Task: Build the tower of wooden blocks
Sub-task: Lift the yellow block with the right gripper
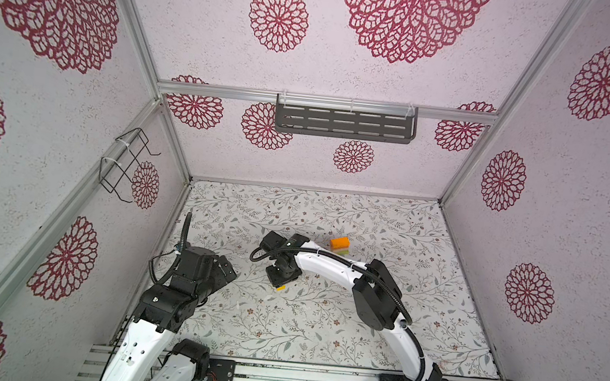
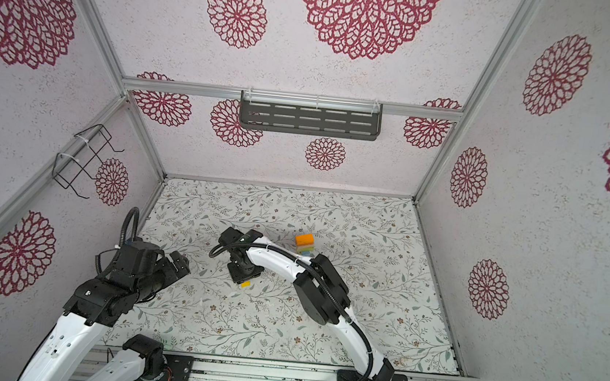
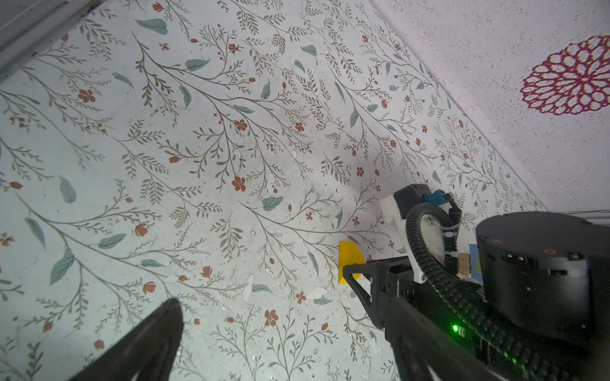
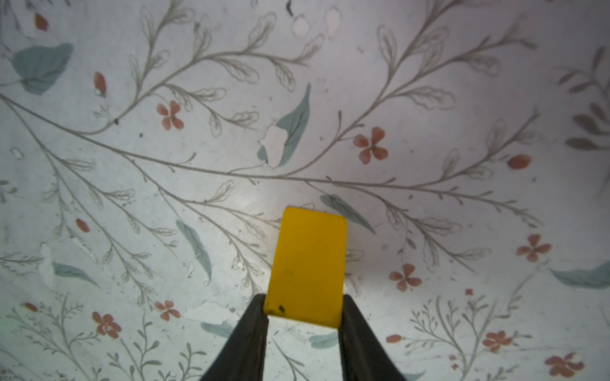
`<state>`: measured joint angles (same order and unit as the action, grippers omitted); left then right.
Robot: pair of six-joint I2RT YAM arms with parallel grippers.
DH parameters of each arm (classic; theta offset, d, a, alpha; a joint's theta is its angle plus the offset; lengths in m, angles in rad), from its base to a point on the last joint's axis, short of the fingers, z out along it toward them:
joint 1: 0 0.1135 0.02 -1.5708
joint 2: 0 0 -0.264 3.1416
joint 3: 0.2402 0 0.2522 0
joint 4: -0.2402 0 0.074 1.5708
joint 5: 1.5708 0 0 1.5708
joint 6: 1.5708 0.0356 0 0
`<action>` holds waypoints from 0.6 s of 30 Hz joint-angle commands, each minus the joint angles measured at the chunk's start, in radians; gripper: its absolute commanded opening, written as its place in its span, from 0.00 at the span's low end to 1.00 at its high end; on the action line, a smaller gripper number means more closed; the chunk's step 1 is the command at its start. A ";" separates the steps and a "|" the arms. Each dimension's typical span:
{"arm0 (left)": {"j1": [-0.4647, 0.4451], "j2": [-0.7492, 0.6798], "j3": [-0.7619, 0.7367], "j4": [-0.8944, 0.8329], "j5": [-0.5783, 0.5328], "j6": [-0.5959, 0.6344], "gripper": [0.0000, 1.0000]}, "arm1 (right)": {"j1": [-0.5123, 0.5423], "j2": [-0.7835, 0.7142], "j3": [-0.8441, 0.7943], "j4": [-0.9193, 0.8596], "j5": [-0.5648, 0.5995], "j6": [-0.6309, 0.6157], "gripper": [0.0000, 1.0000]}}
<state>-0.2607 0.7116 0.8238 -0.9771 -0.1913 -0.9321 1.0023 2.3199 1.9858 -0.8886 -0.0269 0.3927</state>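
Observation:
The wood block tower (image 1: 340, 246) (image 2: 305, 243) stands mid-table, a short stack with an orange block on top and green and pale layers under it. My right gripper (image 4: 303, 305) (image 1: 281, 281) points down at the table left of the tower. It is closing on the near end of a yellow block (image 4: 308, 260) (image 1: 280, 287) (image 2: 245, 284) (image 3: 349, 255), which lies flat on the table. My left gripper (image 3: 260, 297) (image 1: 227, 271) hovers at the table's left side, open, with nothing between its fingers.
The floral table cover (image 1: 321, 326) is bounded by patterned walls on three sides and a metal rail (image 1: 300, 378) at the front. A dark slotted shelf (image 1: 344, 121) hangs on the back wall and a wire rack (image 1: 126, 166) on the left wall.

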 commanded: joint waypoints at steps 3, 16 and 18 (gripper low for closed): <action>0.013 -0.009 -0.005 0.008 0.000 0.014 0.99 | 0.001 -0.036 0.034 -0.045 0.023 -0.002 0.27; 0.009 0.173 0.045 0.162 0.101 0.098 0.99 | -0.099 -0.204 0.193 -0.248 0.121 -0.089 0.24; 0.003 0.214 0.061 0.200 0.111 0.097 0.99 | -0.136 -0.246 0.193 -0.264 0.127 -0.101 0.24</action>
<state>-0.2581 0.8982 0.8448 -0.8597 -0.1047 -0.8597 0.9276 2.1906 2.1410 -1.0698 0.0525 0.3275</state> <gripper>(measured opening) 0.992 0.319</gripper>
